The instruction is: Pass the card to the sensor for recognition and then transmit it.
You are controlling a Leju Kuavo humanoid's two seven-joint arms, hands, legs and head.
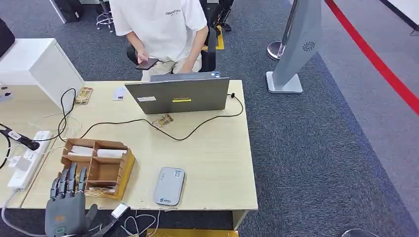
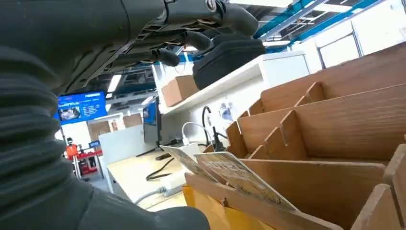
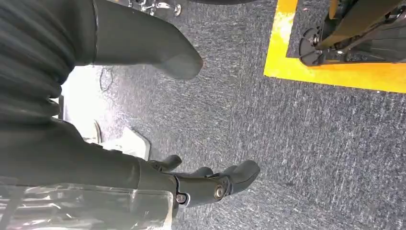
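The white T-shirt of the person behind the table has a small dark print on the chest; its first line seems to read "ESSENTIALS", and the smaller line under it is too small to read. The laptop has a yellow label and a white sticker on its lid, both not readable. The print on the card in the wooden box is blurred

A light wood table stands on grey carpet. On its surface: a grey laptop at the far edge, a black cable running across the middle, a wooden compartment organizer near the front left, a grey sensor just right of it, and a white power strip at the left edge.
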